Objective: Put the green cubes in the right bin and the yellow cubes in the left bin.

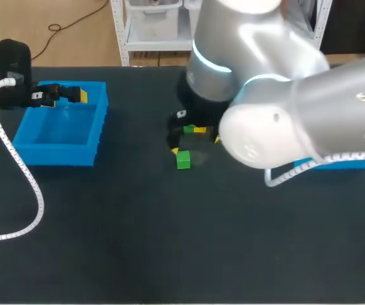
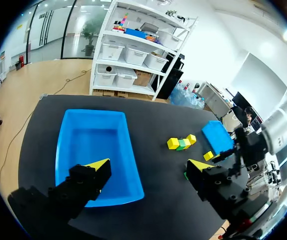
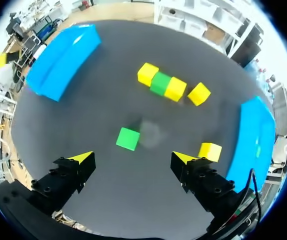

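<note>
Right wrist view, lone green cube [image 3: 128, 138] just ahead of right tool [image 3: 133, 160], tool released wide

The table [image 1: 138, 241] has a flat, matte top of a very dark, almost black colour, uniform in tone from left to right. Its far edge runs straight across, and a thin pale strip marks the near edge. In the left wrist view the far left corner of the top shows, squared off, and the surface there looks smooth and even.
</note>
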Controlling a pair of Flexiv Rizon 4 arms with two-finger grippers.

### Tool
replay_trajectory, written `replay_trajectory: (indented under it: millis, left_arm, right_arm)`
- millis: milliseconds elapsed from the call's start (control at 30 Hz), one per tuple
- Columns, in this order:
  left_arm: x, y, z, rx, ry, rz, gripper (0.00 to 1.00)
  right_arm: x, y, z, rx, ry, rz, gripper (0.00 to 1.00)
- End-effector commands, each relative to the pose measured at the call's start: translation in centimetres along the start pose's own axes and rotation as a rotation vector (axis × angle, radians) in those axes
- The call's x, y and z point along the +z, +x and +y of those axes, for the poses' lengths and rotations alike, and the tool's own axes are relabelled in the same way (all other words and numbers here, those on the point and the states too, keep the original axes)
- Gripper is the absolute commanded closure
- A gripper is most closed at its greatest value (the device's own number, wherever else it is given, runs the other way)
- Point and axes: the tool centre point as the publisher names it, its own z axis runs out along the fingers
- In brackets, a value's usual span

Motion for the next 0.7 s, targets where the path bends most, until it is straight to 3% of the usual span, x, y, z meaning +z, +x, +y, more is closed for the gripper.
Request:
replay_trajectory:
  millis: [33,367,700]
  left_arm:
    - [0.0,0.1,0.2,0.001,0.005,-0.006,0.00]
    - [0.0,0.1,0.2,0.001,0.005,-0.006,0.00]
    - [0.0,0.1,0.2,0.001,0.005,-0.006,0.00]
  right_arm:
    - [2.6,-1.2,0.2,-0.009,-0.005,0.123,0.00]
    - [5.1,-2.2,-0.3,-0.017,0.015,0.159,0.00]
    - [5.8,-2.3,-0.2,-0.015,0.018,0.165,0.00]
